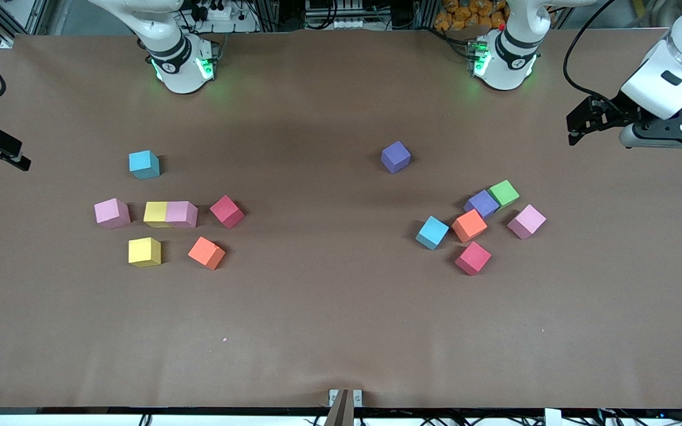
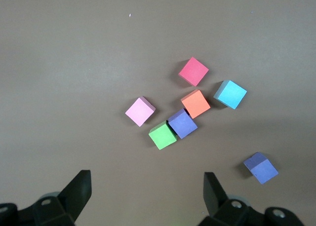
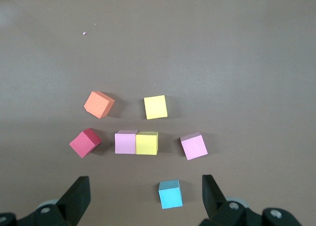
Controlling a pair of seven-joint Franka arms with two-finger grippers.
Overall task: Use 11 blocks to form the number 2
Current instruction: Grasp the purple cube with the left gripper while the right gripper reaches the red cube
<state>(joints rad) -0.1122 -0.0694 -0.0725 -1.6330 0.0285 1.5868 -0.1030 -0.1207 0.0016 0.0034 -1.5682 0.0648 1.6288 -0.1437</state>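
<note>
Fourteen cubes lie scattered on the brown table (image 1: 341, 331) in two loose groups, and no digit has been started.

Toward the right arm's end sit seven: a light blue cube (image 1: 144, 164), a pink cube (image 1: 112, 213), a yellow cube (image 1: 155, 214) touching a second pink cube (image 1: 182, 214) side by side, a red cube (image 1: 227, 211), another yellow cube (image 1: 144, 252) and an orange cube (image 1: 206, 252).

Toward the left arm's end a tighter cluster holds a green cube (image 1: 504, 193) touching a purple cube (image 1: 481, 204), with an orange cube (image 1: 469, 225), a light blue cube (image 1: 432, 232), a red cube (image 1: 473, 258) and a pink cube (image 1: 526, 222) close around them. A lone purple cube (image 1: 395, 157) sits apart, nearer the table's middle and farther from the front camera than the cluster.

Both arms wait, pulled back to the table's ends. The left gripper (image 2: 147, 189) hangs high with its jaws spread wide and nothing between them. The right gripper (image 3: 146, 194) is likewise spread and empty above its group.

This layout probably reflects a starting split, so each arm has stock within its own reach. The bare middle looks like the natural place to build the number 2. The green cube, touching its purple neighbour, may make that one awkward to pick cleanly.
</note>
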